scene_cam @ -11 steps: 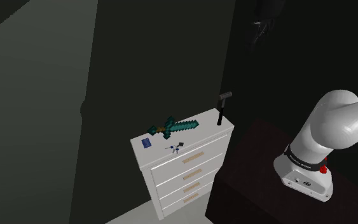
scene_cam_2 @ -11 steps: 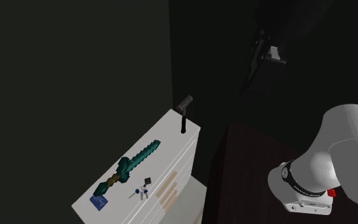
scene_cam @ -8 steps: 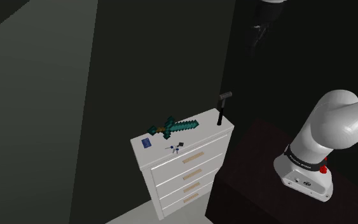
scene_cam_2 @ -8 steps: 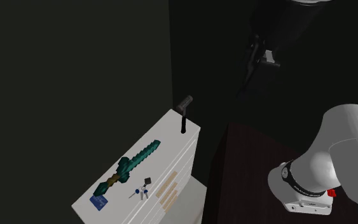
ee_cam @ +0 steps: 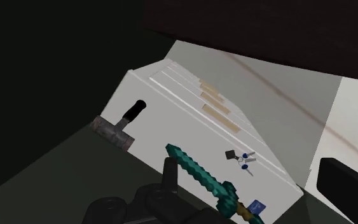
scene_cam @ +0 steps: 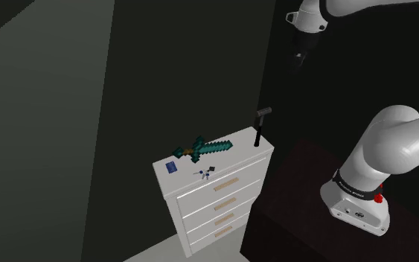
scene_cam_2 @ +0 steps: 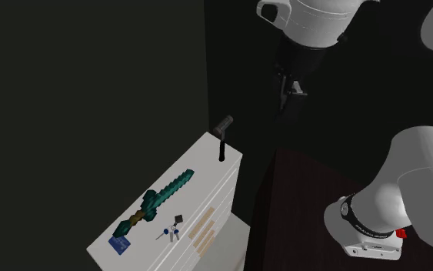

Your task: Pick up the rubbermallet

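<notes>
The rubber mallet [scene_cam: 260, 126] stands on its handle end at the far corner of a white dresser's top [scene_cam: 236, 156], its grey head uppermost. The second exterior view has the mallet [scene_cam_2: 222, 136] at the dresser's back edge. My gripper [scene_cam: 298, 59] hangs high in the air, above the mallet and off toward the stand side, pointing down. Its black hand [scene_cam_2: 288, 92] is well clear of the dresser. From the wrist view the mallet [ee_cam: 121, 123] lies far below, and my gripper [ee_cam: 247, 168] is open with nothing between the fingers [ee_cam: 169, 173].
On the dresser top lie a teal pixel sword [scene_cam: 204, 148], a small bunch of keys [scene_cam: 205, 173] and a blue card [scene_cam: 170, 167]. The dark stand [scene_cam: 304, 193] is across a gap from the dresser's drawer side. A dark wall rises right behind the mallet.
The arm's upper links and hand have swung down into both exterior views, bringing the gripper lower and nearer the dresser. The mallet and the other items have not moved.
</notes>
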